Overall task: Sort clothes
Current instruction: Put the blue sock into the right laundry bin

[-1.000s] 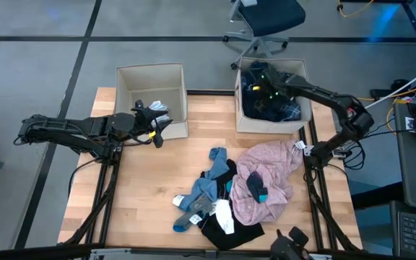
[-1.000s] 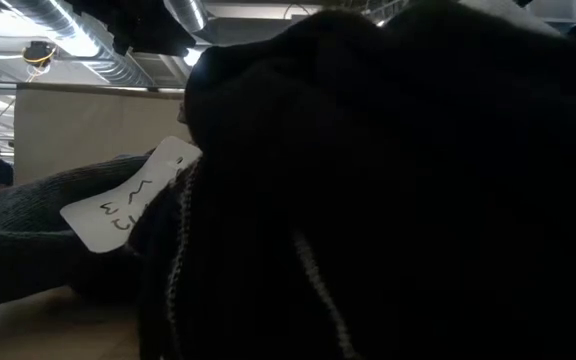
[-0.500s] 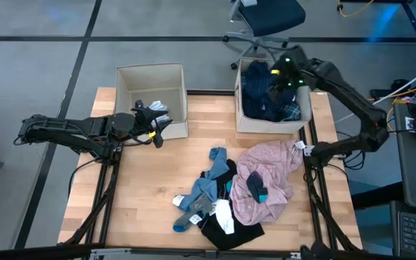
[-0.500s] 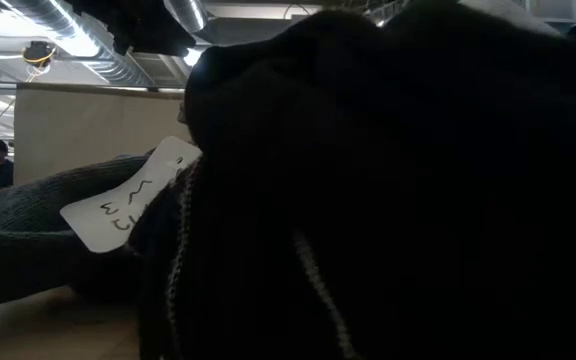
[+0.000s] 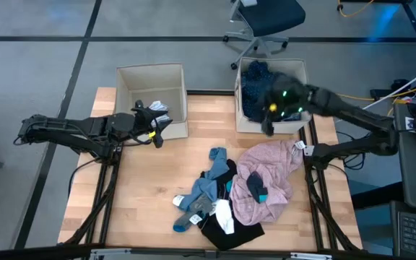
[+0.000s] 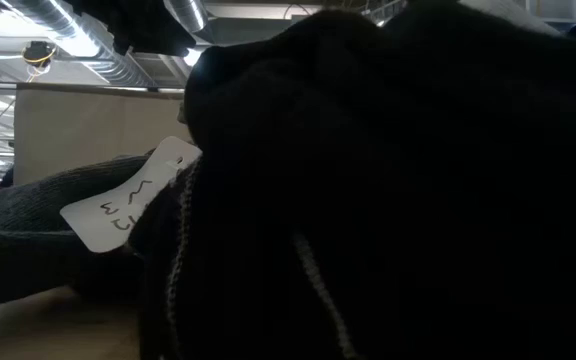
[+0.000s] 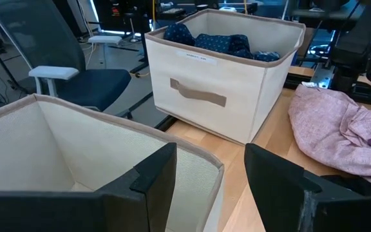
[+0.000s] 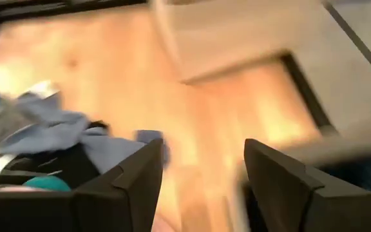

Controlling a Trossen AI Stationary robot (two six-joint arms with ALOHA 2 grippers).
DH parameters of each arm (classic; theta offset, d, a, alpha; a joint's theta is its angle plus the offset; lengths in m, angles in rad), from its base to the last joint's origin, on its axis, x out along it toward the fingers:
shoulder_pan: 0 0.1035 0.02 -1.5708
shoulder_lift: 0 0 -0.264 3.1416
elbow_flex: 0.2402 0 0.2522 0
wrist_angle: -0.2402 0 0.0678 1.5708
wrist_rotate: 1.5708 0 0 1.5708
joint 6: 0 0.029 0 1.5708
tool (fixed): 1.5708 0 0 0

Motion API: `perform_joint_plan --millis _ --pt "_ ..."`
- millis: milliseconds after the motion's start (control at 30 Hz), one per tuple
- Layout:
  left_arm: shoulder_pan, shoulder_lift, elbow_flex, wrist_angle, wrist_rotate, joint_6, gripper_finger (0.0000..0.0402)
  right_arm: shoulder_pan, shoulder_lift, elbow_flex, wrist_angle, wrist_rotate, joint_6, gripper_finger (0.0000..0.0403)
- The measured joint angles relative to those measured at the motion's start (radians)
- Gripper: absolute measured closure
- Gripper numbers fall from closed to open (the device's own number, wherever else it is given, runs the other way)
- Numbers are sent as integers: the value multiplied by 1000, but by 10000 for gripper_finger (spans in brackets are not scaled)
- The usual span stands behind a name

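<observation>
Pink crumpled garment (image 5: 266, 177) and the blue, grey and black pieces (image 5: 211, 198) lie heaped on the wooden desk (image 5: 150, 188). One garment should be gripped alone, at a raised fold. Right hand (image 5: 269, 127), fingers apart and empty, is positioned above the right beige fabric box (image 5: 273, 123). Left hand (image 5: 159, 137), fingers apart, waits by the left beige box (image 5: 150, 76).

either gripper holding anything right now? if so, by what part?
Nothing held. The right gripper is open and empty, over the front of the right box. The left gripper is open and empty too, at the left box.
</observation>
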Motion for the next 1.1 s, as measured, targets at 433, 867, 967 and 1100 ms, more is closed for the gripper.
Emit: perform_joint_plan --millis 433,867,967,1100 --pt "0 0 0 0 0 -7 227 328 202 -167 364 51 -97 184" --pt "0 0 0 0 0 3 227 353 508 -167 461 76 -118 185" --pt "0 0 0 0 0 4 227 353 557 -167 492 79 -137 185" --pt "0 0 0 -1 0 4 227 353 609 -167 524 135 -139 185"
